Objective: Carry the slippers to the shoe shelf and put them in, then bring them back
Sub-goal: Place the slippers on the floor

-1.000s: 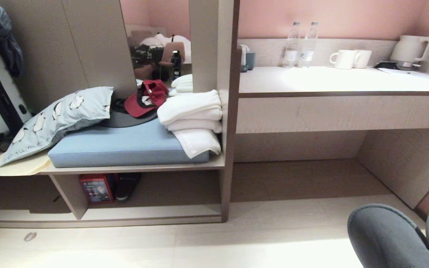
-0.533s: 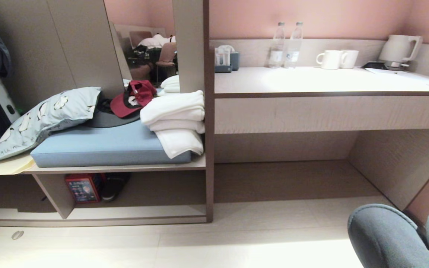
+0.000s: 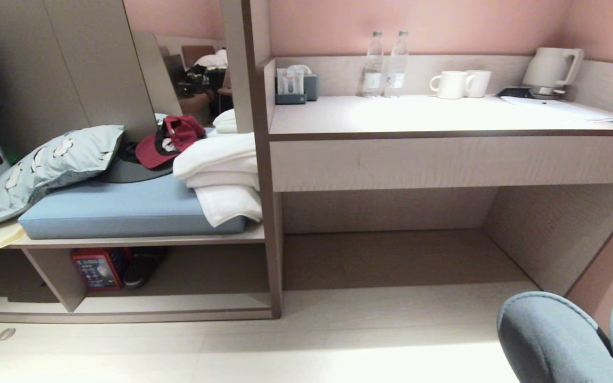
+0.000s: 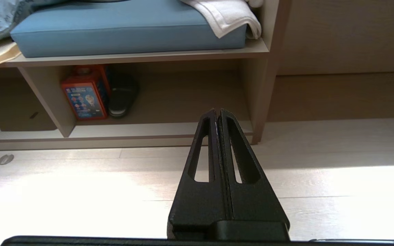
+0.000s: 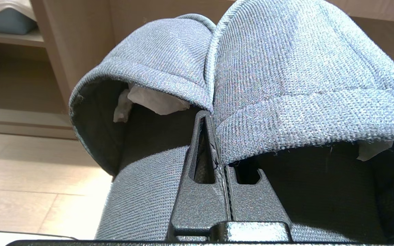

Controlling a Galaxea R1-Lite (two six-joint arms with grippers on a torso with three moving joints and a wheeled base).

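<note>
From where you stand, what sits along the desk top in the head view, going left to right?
Grey tissue box → two clear plastic water bottles → two white ceramic mugs → pale electric kettle.

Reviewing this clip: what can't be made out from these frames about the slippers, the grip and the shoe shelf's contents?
- Slippers: head view shows only the toes; the frame's edge cuts off the rest.
- Right gripper: right wrist view shows it shut between the slippers, but the fabric hides what the fingertips pinch.
- Shoe shelf: its left end runs out of the head view.
- Black footwear beside the red box: left wrist view, its far end lost in shadow.
- Left gripper: shut, empty.
</note>
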